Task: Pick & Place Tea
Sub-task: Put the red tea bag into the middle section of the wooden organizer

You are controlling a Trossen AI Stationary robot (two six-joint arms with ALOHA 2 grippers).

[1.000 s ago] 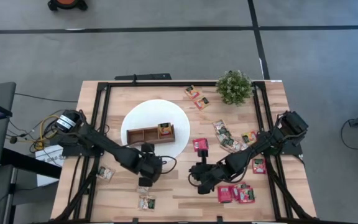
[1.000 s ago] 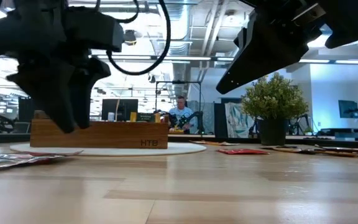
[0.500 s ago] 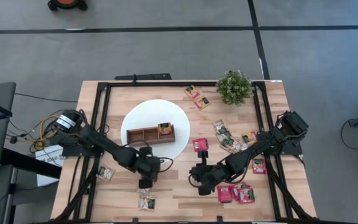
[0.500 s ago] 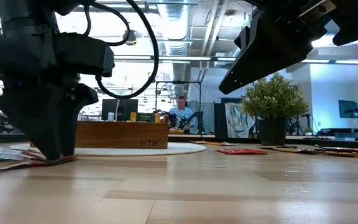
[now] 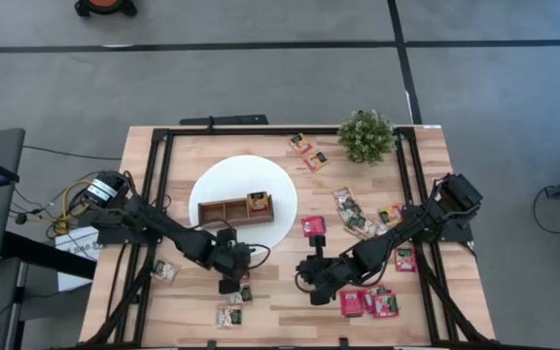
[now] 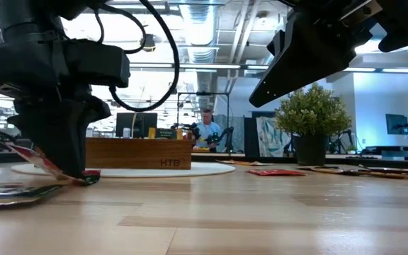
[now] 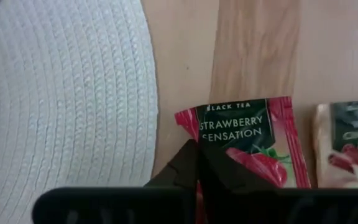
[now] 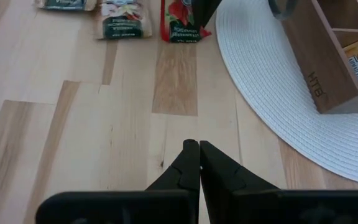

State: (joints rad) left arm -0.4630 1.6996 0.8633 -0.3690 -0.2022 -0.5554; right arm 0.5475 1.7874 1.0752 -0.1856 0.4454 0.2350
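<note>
A red tea sachet (image 7: 247, 146) lies just off the white disc (image 5: 244, 199), and my left gripper (image 5: 232, 288) is shut on it; the right wrist view shows them too, the gripper (image 8: 204, 9) and the sachet (image 8: 180, 28). A white-and-green sachet (image 7: 347, 143) lies flat beside it. On the disc stands the wooden tray (image 5: 234, 208) with an orange-yellow sachet (image 5: 259, 203) in its right compartment. My right gripper (image 5: 309, 280) hangs shut above bare wood with nothing in it (image 8: 197, 155). My left gripper pinches the red sachet between its two fingers (image 7: 188, 165) at the end opposite its printed title (image 7: 213, 165). The fingers come slanting down from above. The sachet sits tilted: its end toward the table's right (image 6: 91, 177) rests on the wood, the other end is raised.
More sachets lie about: one near the front edge (image 5: 228, 316), one at the left (image 5: 166, 271), red ones at the front right (image 5: 367, 303), several around (image 5: 355, 214) and at the back (image 5: 308, 154). A potted plant (image 5: 366, 136) stands at the back right.
My left gripper has come down onto the table beside the disc, rolling a little, and has shut on the red sachet. The sachet, flat before, now sits tipped with one end raised. My right arm has kept still.
</note>
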